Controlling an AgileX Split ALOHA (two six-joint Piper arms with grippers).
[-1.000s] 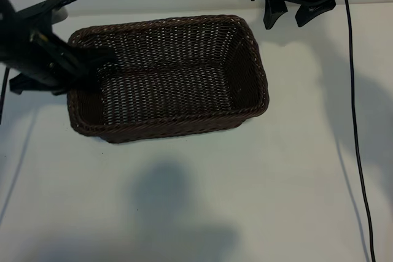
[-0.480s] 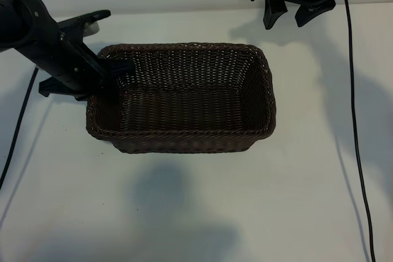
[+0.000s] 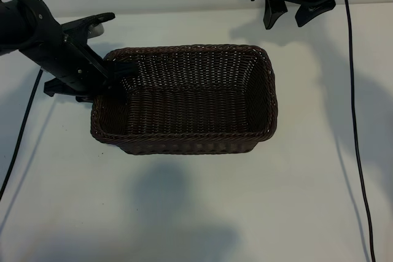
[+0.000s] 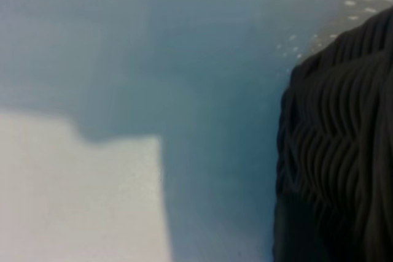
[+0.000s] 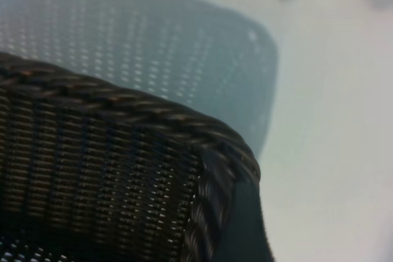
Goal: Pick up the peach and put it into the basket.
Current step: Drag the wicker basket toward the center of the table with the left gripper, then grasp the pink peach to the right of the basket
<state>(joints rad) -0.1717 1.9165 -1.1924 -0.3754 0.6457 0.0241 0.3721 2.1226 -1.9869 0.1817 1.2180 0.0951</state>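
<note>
1. I see the basket (image 3: 184, 99) sitting flat on the white table (image 3: 202, 207), about mid-scene, long side running left to right.
2. My left tool (image 3: 118, 69) is at the basket's far-left corner, with a dark finger reaching over the braided rim; whether it touches the wicker I cannot tell.
3. I cannot tell how wide the left tool stands: its fingers blend into the dark weave from outside, and the left wrist view gives only a dark woven wall (image 4: 338, 151) beside bare table.
4. My right tool (image 3: 290, 13) hangs at the far right, beyond the basket's far-right corner and apart from it, its two fingers spread wide with nothing between them.
5. The right wrist view looks down on a rounded basket corner (image 5: 209, 133) and the table past it.
6. I cannot find the peach in any view; the visible basket floor shows only weave.
7. A black cable (image 3: 356, 121) runs along the table's right side.
</note>
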